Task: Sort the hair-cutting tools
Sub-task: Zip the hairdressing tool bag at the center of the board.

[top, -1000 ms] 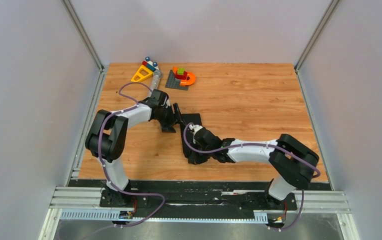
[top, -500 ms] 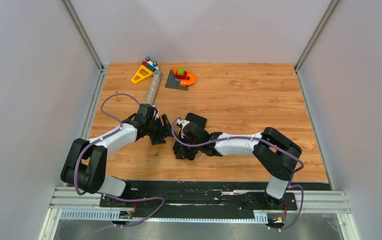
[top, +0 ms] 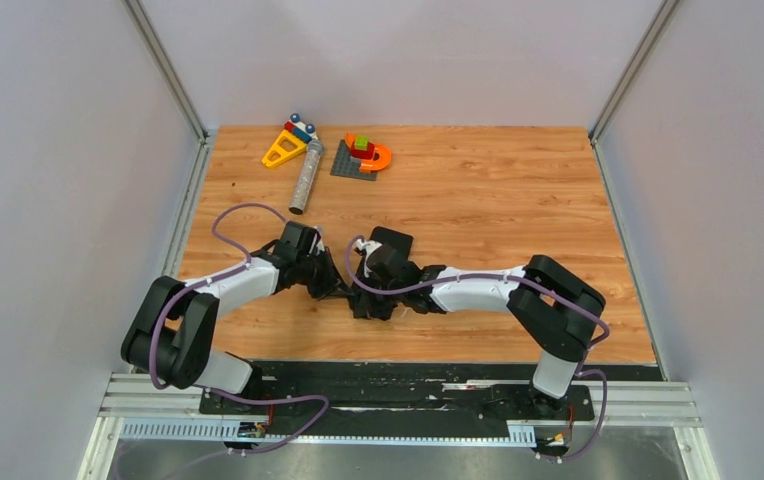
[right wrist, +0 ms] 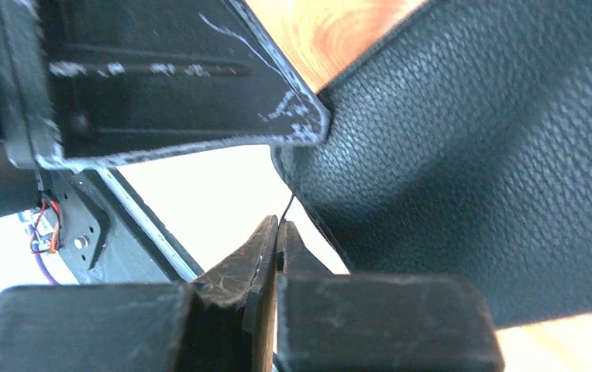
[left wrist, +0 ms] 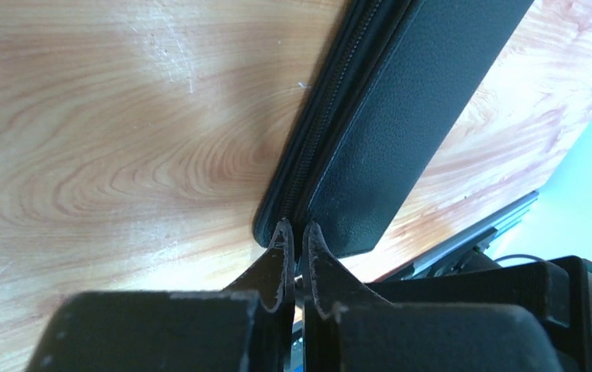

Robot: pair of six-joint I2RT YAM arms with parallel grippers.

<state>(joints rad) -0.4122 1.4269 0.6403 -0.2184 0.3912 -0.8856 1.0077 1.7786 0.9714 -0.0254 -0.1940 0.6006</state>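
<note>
Hair-cutting tools do not show in any view, so I cannot say where they lie. What I have in front of me is a black zip case (left wrist: pixel 401 116), resting toward the near middle of the worktop (top: pixel 478 190), between my two arms.

My left fingers (left wrist: pixel 294 232) are pressed almost together with only a sliver of gap. Their tips touch the rounded corner of the case where the zip runs round. I cannot tell whether they pinch anything there.

My right fingers (right wrist: pixel 277 225) are closed tight at the grained edge of the case (right wrist: pixel 510 155). A thin dark strand (right wrist: pixel 287 208) runs from their tips up to that edge, and I cannot tell whether it is nipped.

Well apart, at the far left of the worktop, lie a grey cylinder (top: pixel 306 180) and the colourful toy blocks (top: pixel 363 155).
</note>
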